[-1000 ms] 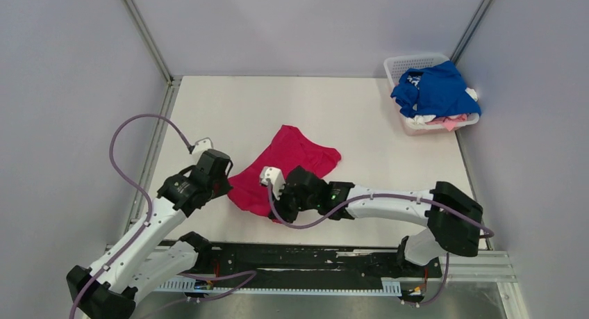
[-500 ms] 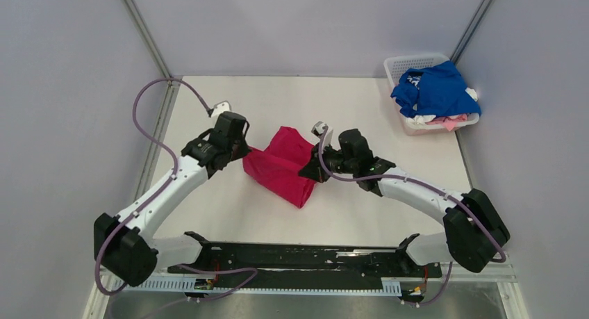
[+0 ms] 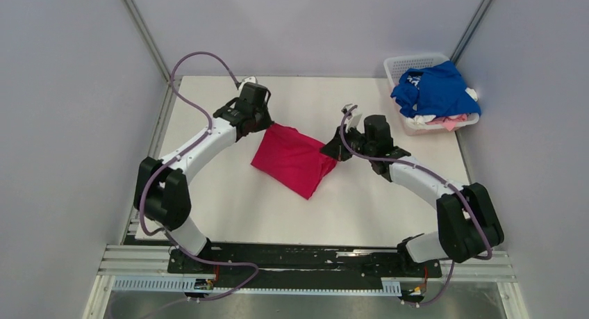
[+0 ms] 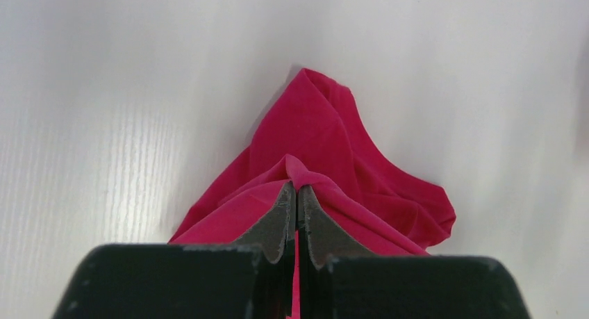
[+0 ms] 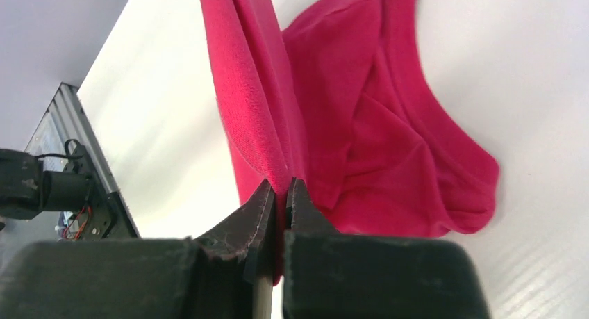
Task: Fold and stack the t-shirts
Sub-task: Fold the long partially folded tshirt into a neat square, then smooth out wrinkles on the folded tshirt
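— Plain magenta-red cloth t-shirt [image 3: 295, 159]?
— Middle of the table [image 3: 208, 194], stretched between both tools, drooping to a point toward six o'clock.
— Left tool [image 4: 296, 188]?
— Clamped tight on the shirt's eleven o'clock corner, with a fold pinched between the fingers.
— Right tool [image 5: 280, 185]?
— Closed on the three o'clock edge, gripping a doubled layer of red cloth.
— Royal blue cloth t-shirt [image 3: 437, 90]?
— Heaped in the white plastic lattice basket [image 3: 417, 58] at two o'clock, atop white and pink cloth.
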